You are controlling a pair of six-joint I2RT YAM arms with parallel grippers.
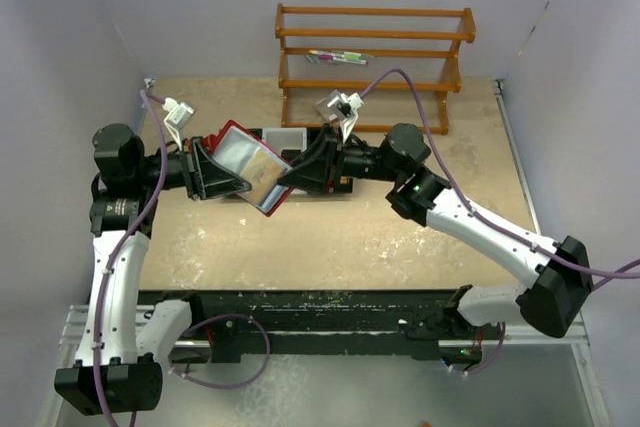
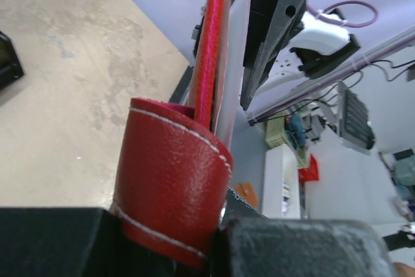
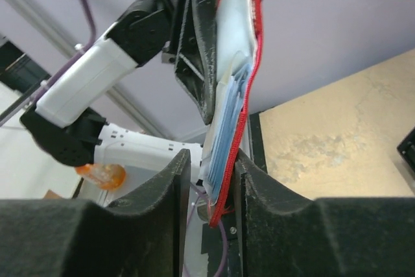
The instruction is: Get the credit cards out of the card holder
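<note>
- Between the two claws, lifted off the table (image 1: 350, 247), the card holder (image 1: 243, 152) hung opened out, its long axis running from one claw straight to the other.
- The left gripper (image 1: 213, 175) was clamped on the curled red flap at its own fingertips, and the rest of the holder stretched directly away from it, seen edge-on from that wrist.
- The right gripper (image 1: 297, 175) stood at the opposite end, its fingers drawn narrow but slightly open around the red edge together with the clear sleeves.
- The credit cards (image 3: 228, 121) sat stacked in those sleeves just beyond the right fingertips, on the inner side of the red cover, with their fanned edges pointing back toward that claw.
- By my reading the right arm was the nearer one for drawing a card out along that axis, with the left acting as anchor.
</note>
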